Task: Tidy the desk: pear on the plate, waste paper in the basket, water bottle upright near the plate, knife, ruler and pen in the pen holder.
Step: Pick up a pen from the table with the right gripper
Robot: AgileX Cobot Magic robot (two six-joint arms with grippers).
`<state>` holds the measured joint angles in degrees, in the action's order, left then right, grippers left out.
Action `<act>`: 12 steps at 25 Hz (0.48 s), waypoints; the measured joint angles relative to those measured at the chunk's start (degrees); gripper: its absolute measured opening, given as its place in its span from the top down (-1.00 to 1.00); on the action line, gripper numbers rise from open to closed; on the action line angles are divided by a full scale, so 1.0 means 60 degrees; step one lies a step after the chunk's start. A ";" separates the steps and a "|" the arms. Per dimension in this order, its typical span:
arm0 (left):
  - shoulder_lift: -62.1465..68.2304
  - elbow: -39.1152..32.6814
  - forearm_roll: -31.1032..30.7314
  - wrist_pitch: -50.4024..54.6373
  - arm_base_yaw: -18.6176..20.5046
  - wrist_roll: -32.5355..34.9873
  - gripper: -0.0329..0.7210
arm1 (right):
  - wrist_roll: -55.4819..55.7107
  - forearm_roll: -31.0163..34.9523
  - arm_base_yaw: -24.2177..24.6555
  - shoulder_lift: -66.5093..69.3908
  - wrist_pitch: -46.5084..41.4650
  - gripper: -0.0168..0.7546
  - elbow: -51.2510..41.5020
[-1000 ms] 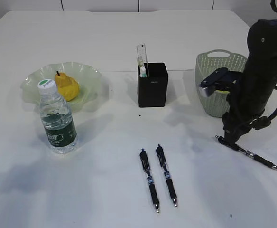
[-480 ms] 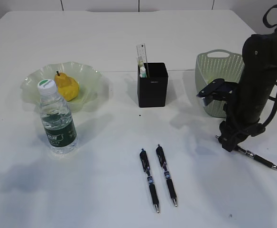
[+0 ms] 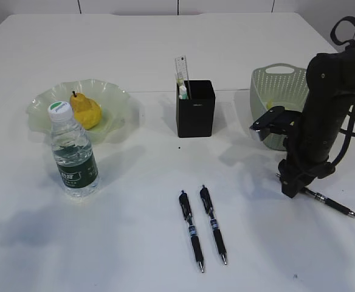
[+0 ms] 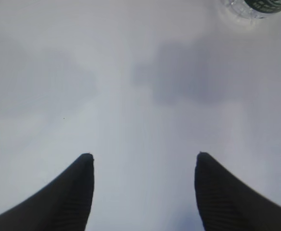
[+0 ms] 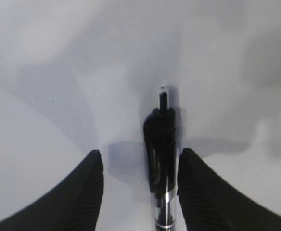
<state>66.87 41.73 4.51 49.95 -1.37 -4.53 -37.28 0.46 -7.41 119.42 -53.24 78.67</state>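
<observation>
Your right arm (image 3: pixel 329 109) stands over the right side of the desk (image 3: pixel 135 243), forearm near vertical, wrist pitched down. Right gripper (image 5: pixel 139 166) points at the desk surface, jaws parted, one finger (image 5: pixel 85 192) on each side of a pen (image 5: pixel 162 159) lying between them; no clear contact with either pad. Left gripper (image 4: pixel 143 166) shows only in your left wrist view: jaws wide apart, nothing between them, bare desk below.

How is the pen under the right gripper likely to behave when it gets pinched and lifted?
The pen looks stiff and light, so it should lift without bending. Its glossy round barrel could slip or roll on the desk. The right gripper straddles its clicker end, so the long free end may tilt down.
</observation>
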 joint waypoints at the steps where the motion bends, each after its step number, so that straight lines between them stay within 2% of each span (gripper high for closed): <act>1: 0.0000 0.0000 0.0000 0.0000 0.0000 0.0000 -0.33 | 0.0000 0.0000 0.0007 0.0000 0.0018 -0.02 0.0000; 10: 0.0000 0.0000 0.0000 0.0000 0.0000 0.0000 -0.33 | 0.0000 0.0000 0.0007 0.0197 0.0130 -0.01 0.0000; 12: 0.0000 0.0000 0.0000 0.0000 0.0000 0.0000 -0.33 | 0.0000 0.0000 0.0007 0.0197 0.0168 0.04 0.0000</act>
<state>66.87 41.73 4.51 49.95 -1.37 -4.53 -37.28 0.46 -7.37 120.60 -52.23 78.67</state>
